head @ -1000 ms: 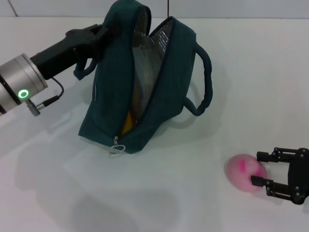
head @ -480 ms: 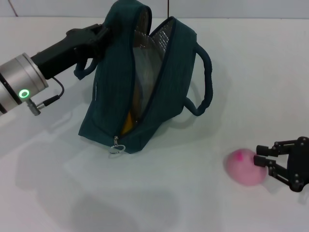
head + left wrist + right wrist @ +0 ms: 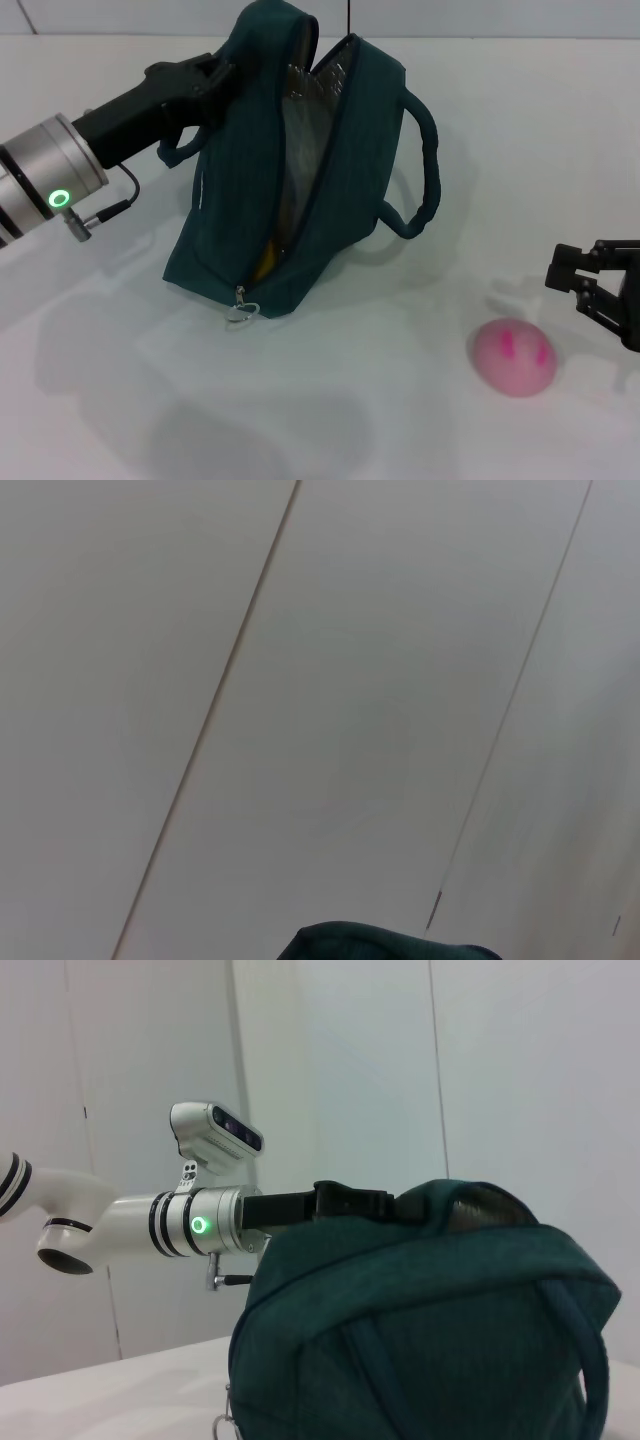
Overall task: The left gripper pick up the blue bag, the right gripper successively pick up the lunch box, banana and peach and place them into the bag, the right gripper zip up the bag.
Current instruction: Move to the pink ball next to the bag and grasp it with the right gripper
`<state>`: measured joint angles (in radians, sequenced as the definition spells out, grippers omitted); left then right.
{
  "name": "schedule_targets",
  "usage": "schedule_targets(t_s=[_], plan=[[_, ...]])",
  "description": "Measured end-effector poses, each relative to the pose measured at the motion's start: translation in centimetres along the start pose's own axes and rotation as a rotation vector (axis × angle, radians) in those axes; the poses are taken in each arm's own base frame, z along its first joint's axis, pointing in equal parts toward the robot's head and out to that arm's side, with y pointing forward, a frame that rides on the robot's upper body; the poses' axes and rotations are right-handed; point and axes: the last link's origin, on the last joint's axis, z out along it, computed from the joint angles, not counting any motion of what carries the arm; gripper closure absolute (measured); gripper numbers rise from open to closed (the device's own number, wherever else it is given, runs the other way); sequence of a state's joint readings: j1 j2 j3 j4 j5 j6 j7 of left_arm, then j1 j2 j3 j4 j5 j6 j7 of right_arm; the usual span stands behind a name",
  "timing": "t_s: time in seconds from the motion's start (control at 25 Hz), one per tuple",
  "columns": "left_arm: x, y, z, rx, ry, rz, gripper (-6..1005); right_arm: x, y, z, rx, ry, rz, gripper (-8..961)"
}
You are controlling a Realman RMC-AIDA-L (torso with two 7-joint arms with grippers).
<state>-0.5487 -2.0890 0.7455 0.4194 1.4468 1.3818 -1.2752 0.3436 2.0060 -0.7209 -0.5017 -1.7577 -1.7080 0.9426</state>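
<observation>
The right end effector (image 3: 572, 283), jaws nearly shut and empty, had pulled back from the peach (image 3: 513, 357), which sat ungrasped on the surface lower right (a likely missed pick). The left end effector (image 3: 222, 77) held the blue bag (image 3: 290, 180) open, upper centre.

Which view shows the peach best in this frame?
The head view: the peach lies whole on the table, apart from the right gripper. The right wrist view shows only the blue bag and left arm; the left wrist view shows no peach.
</observation>
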Motion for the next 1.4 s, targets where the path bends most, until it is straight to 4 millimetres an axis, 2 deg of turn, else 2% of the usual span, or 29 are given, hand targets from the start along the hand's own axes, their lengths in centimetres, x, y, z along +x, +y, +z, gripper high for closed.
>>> schedule_targets(t_s=[0.36,0.6,0.92,1.4], plan=[[0.0,0.1,0.1,-0.004,0.000,0.001,959,0.9,0.3,0.7,-0.059,0.093,0.054,764],[0.1,0.2,0.7,-0.018,-0.002,-0.003,959,1.9,0.6,1.0,-0.076,0.159,0.061,617],[0.1,0.3,1.0,-0.024,-0.004,0.007,959,3.3,0.8,1.7,-0.079,0.240,0.058,256],[0.2,0.3,1.1,-0.024,-0.002,0.008,959,3.4,0.5,2.3,-0.084,0.266,0.043,272]])
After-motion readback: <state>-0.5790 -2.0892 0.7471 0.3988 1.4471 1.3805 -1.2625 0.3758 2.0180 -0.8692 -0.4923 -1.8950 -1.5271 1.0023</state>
